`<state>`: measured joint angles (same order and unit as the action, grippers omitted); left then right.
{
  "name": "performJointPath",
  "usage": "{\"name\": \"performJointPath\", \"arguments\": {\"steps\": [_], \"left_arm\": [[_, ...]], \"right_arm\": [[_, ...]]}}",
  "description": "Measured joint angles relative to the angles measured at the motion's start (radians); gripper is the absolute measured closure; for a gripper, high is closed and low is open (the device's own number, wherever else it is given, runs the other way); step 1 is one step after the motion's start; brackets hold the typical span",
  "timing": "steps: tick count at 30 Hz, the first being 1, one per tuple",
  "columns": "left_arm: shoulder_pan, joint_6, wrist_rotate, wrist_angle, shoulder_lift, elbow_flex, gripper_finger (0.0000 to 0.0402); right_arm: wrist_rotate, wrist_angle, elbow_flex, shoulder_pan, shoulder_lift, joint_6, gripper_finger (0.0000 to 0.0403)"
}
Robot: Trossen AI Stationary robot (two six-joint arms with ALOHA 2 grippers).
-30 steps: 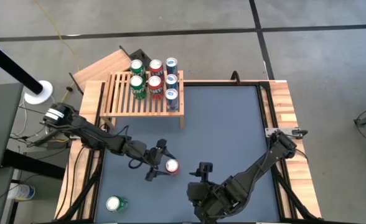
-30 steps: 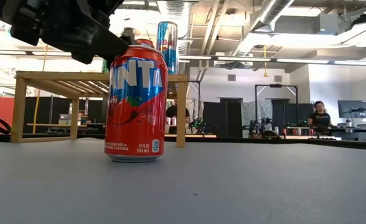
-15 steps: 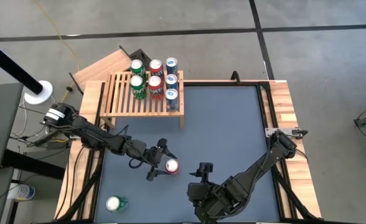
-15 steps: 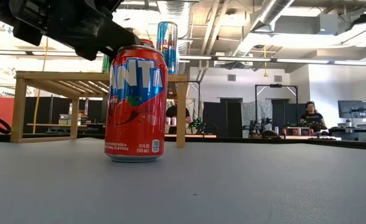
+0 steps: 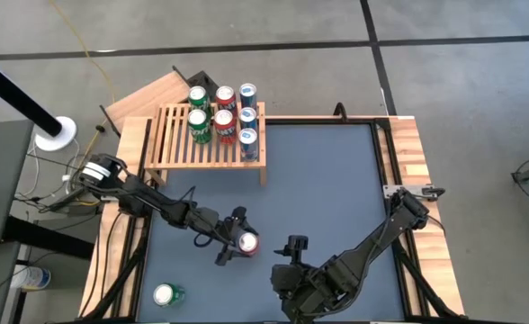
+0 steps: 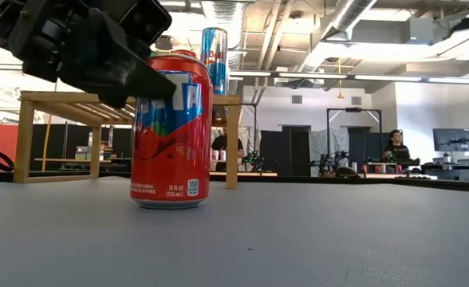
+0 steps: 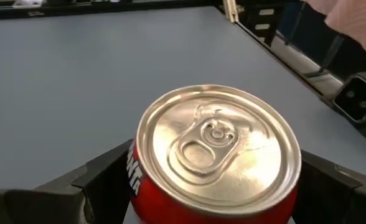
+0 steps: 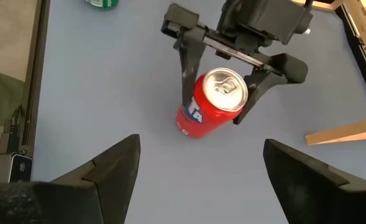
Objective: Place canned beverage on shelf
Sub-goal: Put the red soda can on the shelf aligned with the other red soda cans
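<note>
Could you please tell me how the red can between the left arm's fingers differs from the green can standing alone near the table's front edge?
The red can stands mid-table inside the open left pincer; the green can stands alone near the front-left corner, with no pincer near it. The red can's body is red with a blue band; the green can's side shows green. Both stand upright on the blue table, silver tops up, neither yet on the shelf.

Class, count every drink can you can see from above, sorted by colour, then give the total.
Green cans: 3 (two on the shelf, at and; one on the table)
Red cans: 3 ()
Blue cans: 3 ()
Total: 9
</note>
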<state>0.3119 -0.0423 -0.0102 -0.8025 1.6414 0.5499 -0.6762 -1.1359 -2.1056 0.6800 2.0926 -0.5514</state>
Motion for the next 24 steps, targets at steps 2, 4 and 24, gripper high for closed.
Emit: {"name": "performJointPath", "arguments": {"steps": [2, 4, 24], "left_arm": [[0.000, 0.010, -0.024, 0.014, -0.014, 0.000, 0.0070], [0.000, 0.017, -0.056, 0.028, -0.034, -0.001, 0.0070], [0.003, 0.046, -0.046, 0.090, -0.071, -0.001, 0.0078]], "right_arm": [[0.000, 0.000, 0.000, 0.000, 0.000, 0.000, 0.0074], [0.000, -0.001, 0.000, 0.000, 0.000, 0.000, 0.0074], [-0.001, 0.000, 0.000, 0.000, 0.000, 0.000, 0.0074]]}}
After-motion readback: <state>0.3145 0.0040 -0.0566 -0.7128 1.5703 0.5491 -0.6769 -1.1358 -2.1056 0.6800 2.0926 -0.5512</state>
